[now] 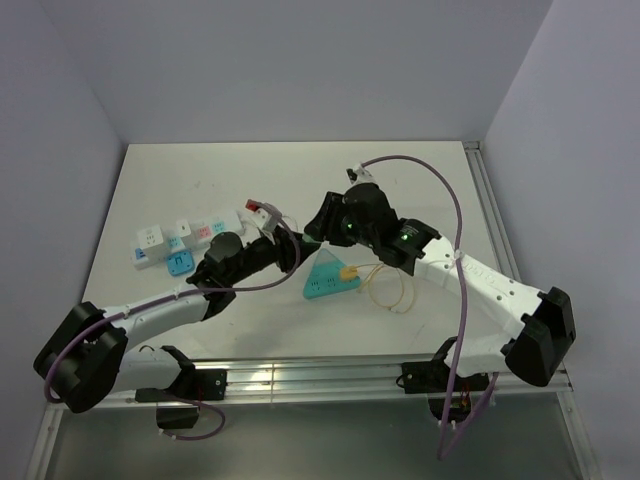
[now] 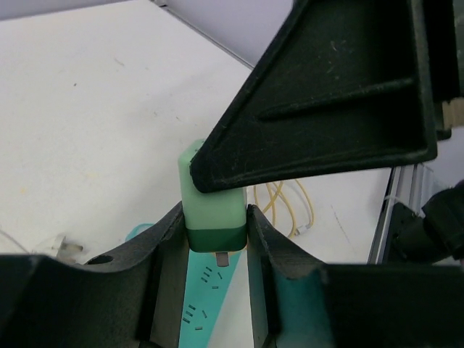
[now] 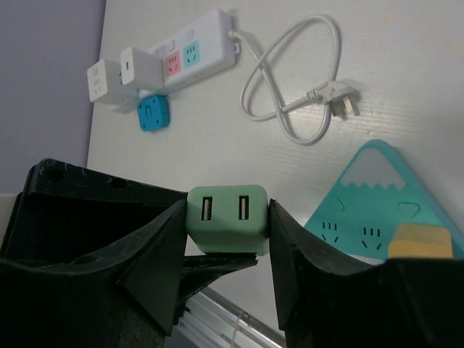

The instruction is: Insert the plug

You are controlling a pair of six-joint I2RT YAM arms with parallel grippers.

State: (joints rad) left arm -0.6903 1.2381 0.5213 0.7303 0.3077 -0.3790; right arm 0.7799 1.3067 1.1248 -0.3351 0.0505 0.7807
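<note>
I see the green plug [image 3: 228,217] held up off the table [image 1: 420,180], caught between both arms; my left fingers [image 2: 176,232] are closed on its dark lower part, one on each side, touching it; my right fingers [image 3: 279,232] squeeze its pale upper part from both sides too, so both hold the same plug; from the right wrist I can see its flat end with two little slots side by side; from the left wrist I see a bit of metal pin poking out of its bottom, and the teal power strip [image 2: 199,308] lies just under it; the plug is not in any hole yet; the teal power strip is shaped like a mountain, and a yellow plug [image 3: 420,243] already sits in it; a thin yellow cable [image 1: 388,287] lies curled on the table beside it; farther left lies a white power strip [image 3: 192,58] with its white cable [image 3: 290,94] looped near it; a small blue cube [image 3: 154,114] touches its edge.
</note>
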